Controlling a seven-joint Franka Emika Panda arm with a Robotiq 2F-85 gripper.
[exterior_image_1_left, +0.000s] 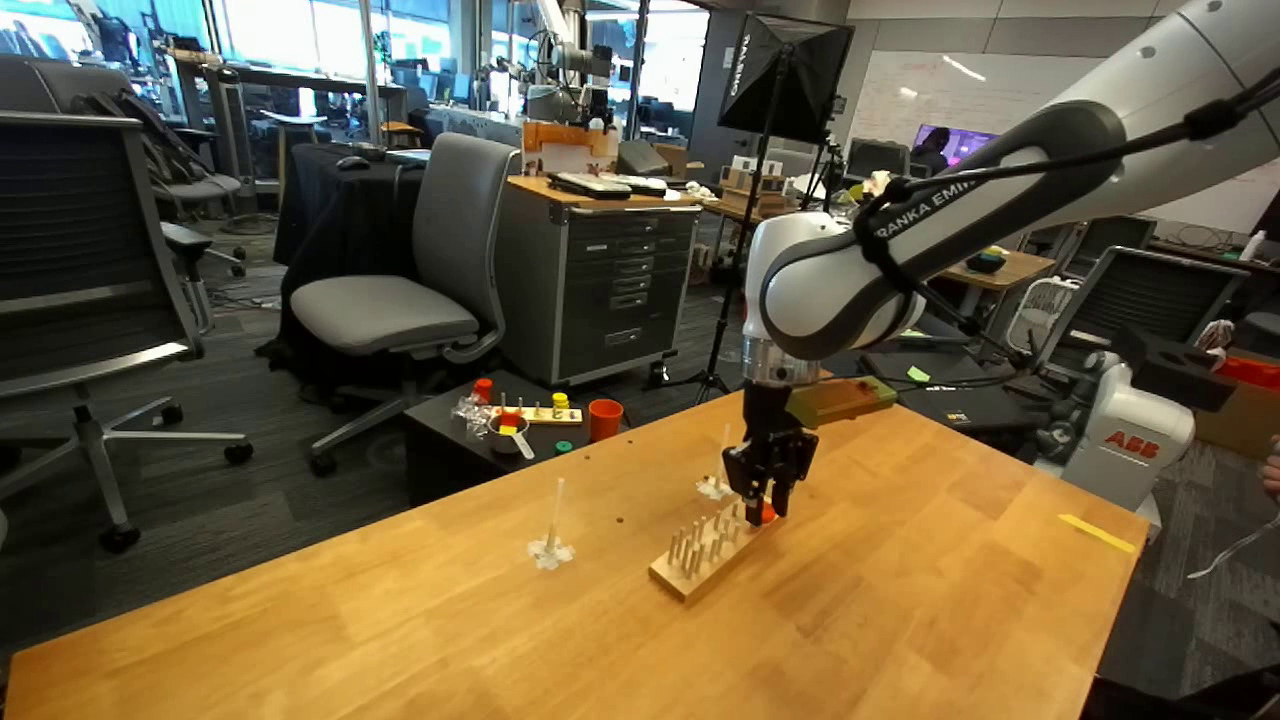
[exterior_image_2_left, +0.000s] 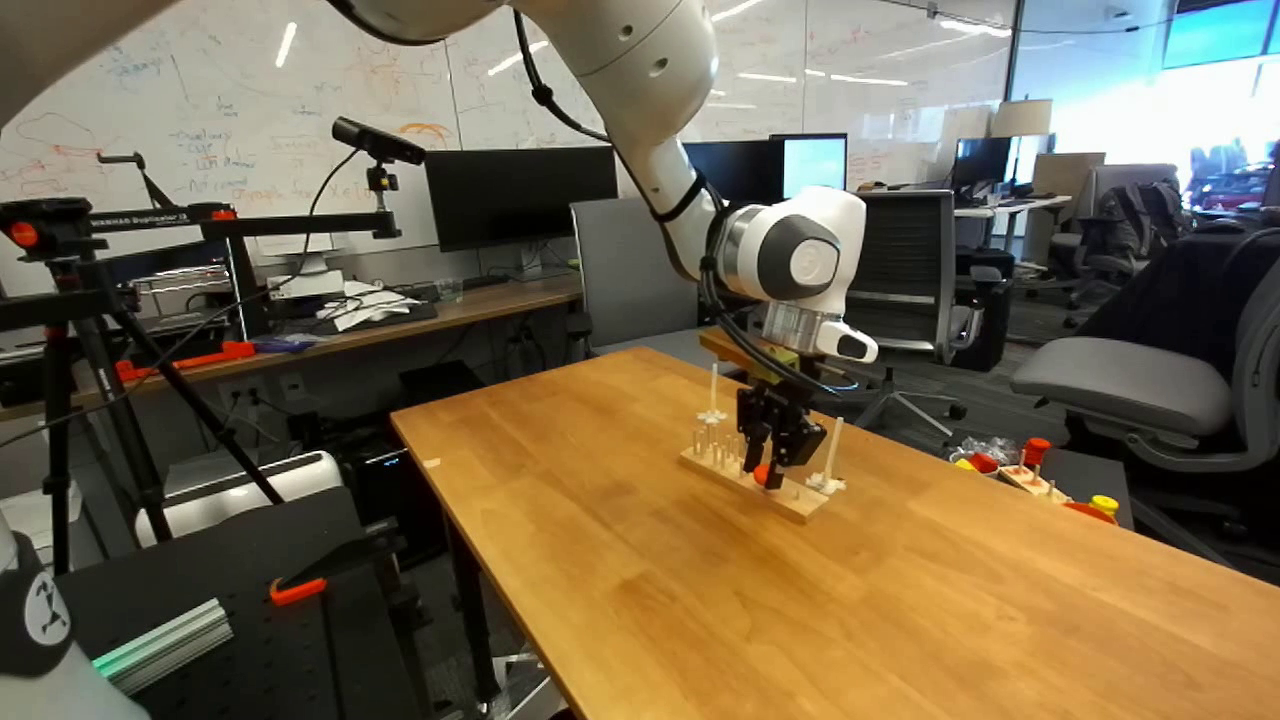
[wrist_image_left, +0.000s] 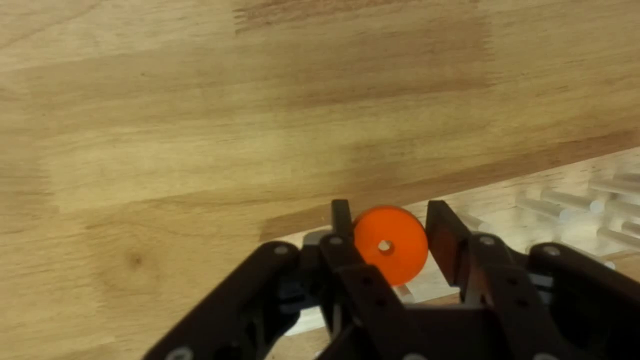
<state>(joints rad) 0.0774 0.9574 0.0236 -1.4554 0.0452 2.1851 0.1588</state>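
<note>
1. Wrist view: a flat orange disc (wrist_image_left: 406, 245), smooth and matte, with a small hole near its middle, is held by the gripper (wrist_image_left: 391, 225), which is closed on it from 9 and 3 o'clock. Being round, the disc has no long axis across its face; that face, hole included, looks at the camera. The disc is over the board (wrist_image_left: 495, 200), which is pale, fine-grained wood; whether it touches the wood I cannot tell. Slim round pegs (wrist_image_left: 572, 200) crowd the board between 2 and 3 o'clock from the disc. The board's long axis runs from half past 8 to half past 2. The table (wrist_image_left: 175, 125) is streaked, jointed timber.

2. In an exterior view, two thin, pale, upright rods (exterior_image_1_left: 557, 512), with crumpled whitish patches (exterior_image_1_left: 540, 555) about their feet, stand at 9 and 10 o'clock from the gripper. The gripper, black and angular, points to 6 o'clock, the disc low in its grip. The board, a long rectangular block, runs from 8 to 2 o'clock.

3. In an exterior view, a grey chair (exterior_image_2_left: 620, 270) stands beyond the table at 11 o'clock from the gripper. The board runs from 10 to 4 o'clock, its pegs upright at 10 from the disc.
</note>
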